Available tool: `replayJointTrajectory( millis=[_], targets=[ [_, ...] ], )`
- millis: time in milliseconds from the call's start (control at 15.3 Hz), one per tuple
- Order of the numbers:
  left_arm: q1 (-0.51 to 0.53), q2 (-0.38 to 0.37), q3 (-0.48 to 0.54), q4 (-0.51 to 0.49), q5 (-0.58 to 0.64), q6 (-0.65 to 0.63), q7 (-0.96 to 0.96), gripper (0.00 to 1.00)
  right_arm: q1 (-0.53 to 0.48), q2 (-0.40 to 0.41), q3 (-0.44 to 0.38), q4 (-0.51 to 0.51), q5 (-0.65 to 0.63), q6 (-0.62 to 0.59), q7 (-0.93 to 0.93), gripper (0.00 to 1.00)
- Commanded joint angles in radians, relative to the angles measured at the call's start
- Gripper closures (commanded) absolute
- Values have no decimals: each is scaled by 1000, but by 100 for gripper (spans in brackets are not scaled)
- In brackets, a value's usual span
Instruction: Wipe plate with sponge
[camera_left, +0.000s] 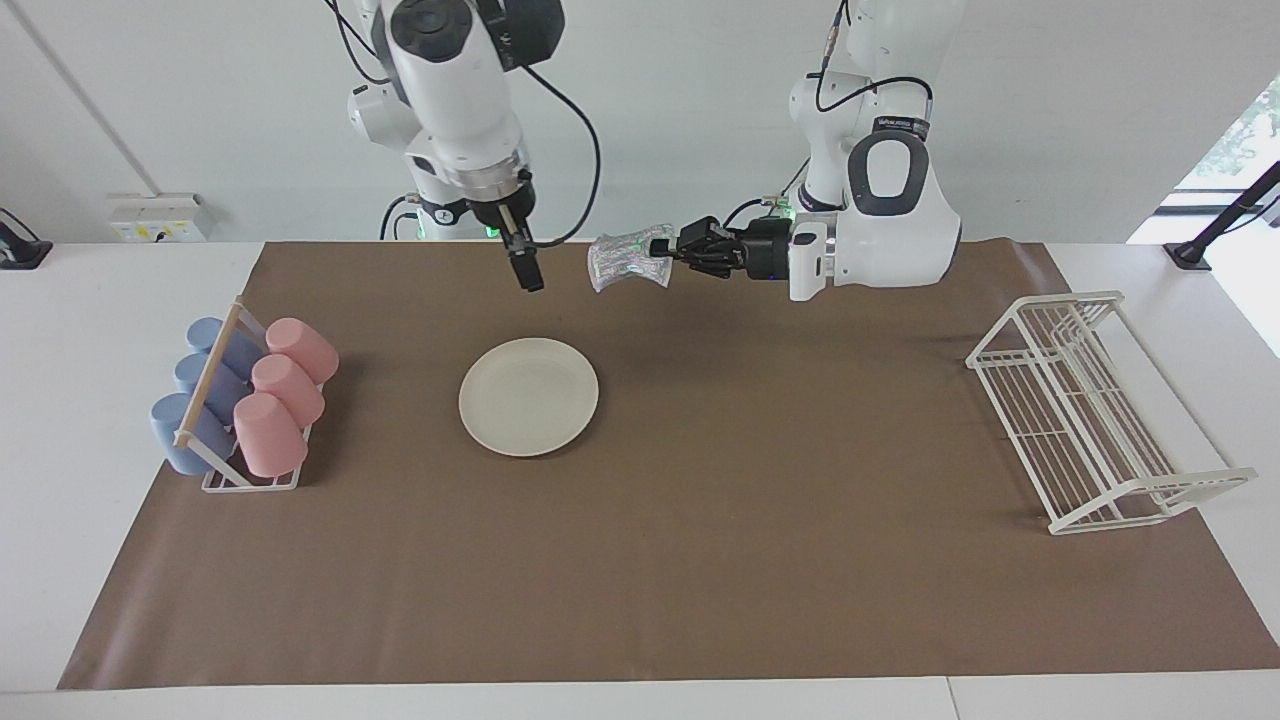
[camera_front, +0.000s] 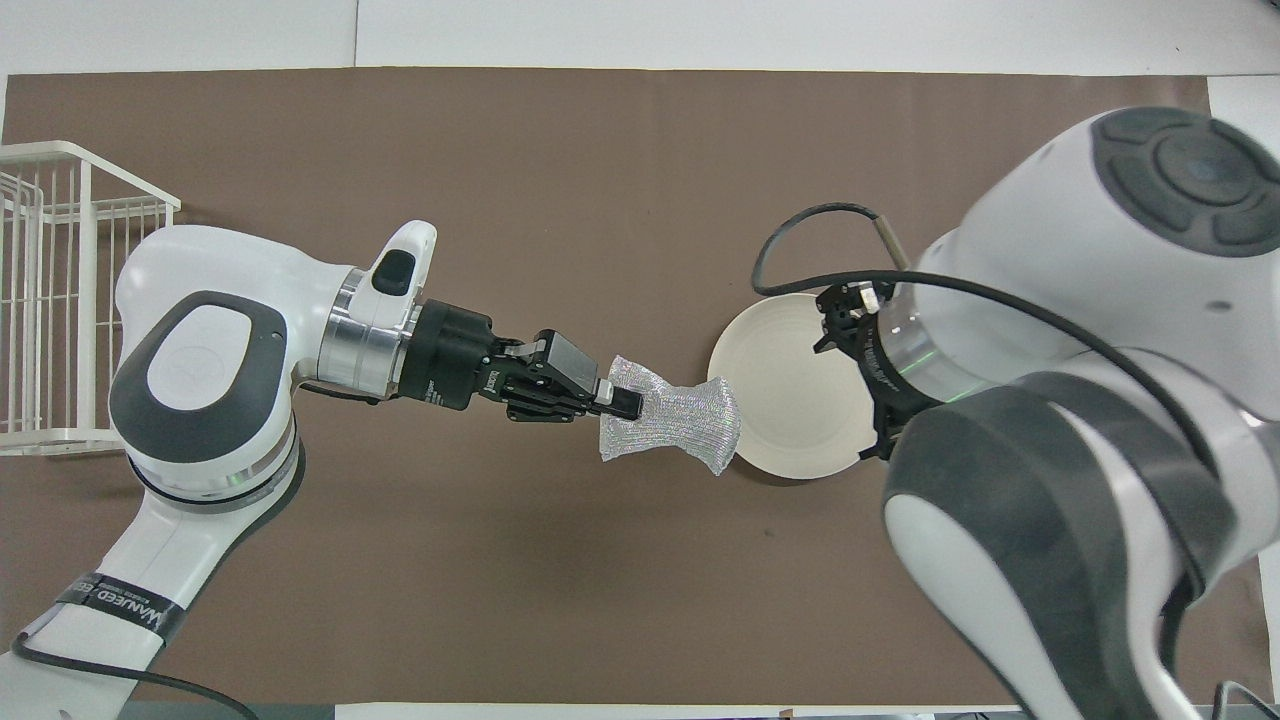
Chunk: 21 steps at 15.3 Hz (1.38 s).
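L tool (camera_left: 662, 258) clamped on one end of sponge (camera_left: 625, 262), held up over the brown mat (camera_left: 700, 560); R tool (camera_left: 526, 274) empty, fingers apart, in the air over plate (camera_left: 529, 397); plate flat on mat, toward R arm's end of surface.

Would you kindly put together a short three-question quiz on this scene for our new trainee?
1. True or false: the sponge rests on the plate.
2. Which gripper holds the sponge: A) left gripper, B) right gripper, C) neither?
3. Fill in: the pink and blue cups lie at the ____ arm's end of the table.

Key:
1. False; it hangs in the air, with the plate bare on the brown mat.
2. A; it is shut on one end of the sponge, while the right gripper holds nothing.
3. Right.
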Motion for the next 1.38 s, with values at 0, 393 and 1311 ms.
replayJointTrajectory(
  millis=[0, 393, 1311],
  targets=[
    [45, -2, -1, 26, 100, -40, -45, 100, -169, -69, 11, -40, -7, -54, -332, 0],
    [145, -38, -1, 133, 482, -106, -177, 100, -384, -98, 8, -27, -9, -101, -976, 0],
    [87, -26, -15, 334, 1526, -305, -377, 100, -389, -109, 17, -9, -62, -71, -1462, 0]
  ],
)
